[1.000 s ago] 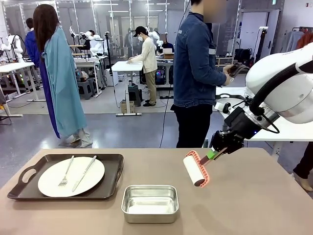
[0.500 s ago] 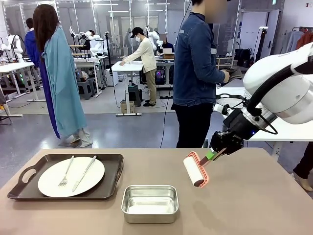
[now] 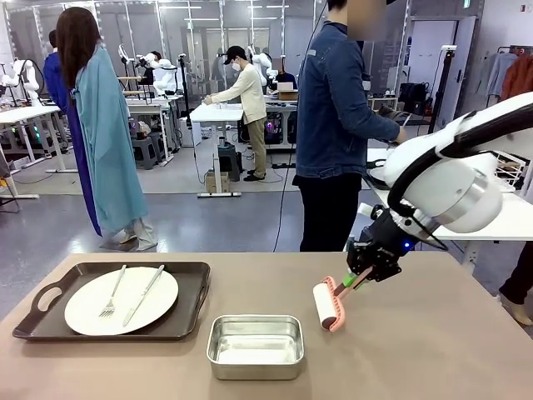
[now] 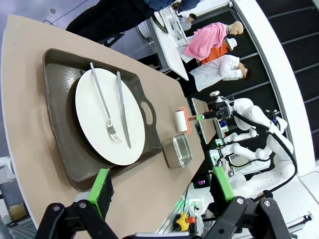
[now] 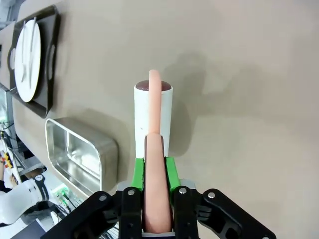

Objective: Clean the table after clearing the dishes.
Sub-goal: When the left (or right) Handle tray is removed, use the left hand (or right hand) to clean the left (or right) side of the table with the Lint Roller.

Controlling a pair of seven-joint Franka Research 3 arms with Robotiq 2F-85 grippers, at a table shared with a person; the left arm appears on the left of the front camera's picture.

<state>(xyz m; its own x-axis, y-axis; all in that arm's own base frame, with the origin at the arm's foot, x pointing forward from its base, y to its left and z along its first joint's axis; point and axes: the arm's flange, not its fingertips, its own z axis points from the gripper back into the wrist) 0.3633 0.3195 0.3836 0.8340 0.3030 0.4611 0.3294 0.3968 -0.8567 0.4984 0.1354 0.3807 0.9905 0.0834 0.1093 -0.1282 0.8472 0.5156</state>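
Cylindrical white roller (image 3: 322, 305), right jaws clamped on pink handle (image 5: 154, 149), left jaws apart

The floor (image 3: 166, 221) is grey and smooth. Far back stand white tables (image 3: 218, 112) with thin legs, and grey stools (image 3: 146, 150) sit beside one. Behind them run tall glass walls (image 3: 200, 37) with dark frames. Long bright lights (image 3: 179, 7) shine up high.

- Right arm (image 3: 441, 187) reaches in from the right side, elbow bent, forearm sloping down and inward.
- Right gripper (image 3: 360, 277) points down-left, green pads clamped on the pink handle of a lint roller (image 3: 325, 306).
- Left gripper (image 4: 162, 191) held high, jaws spread wide, nothing between the pads.
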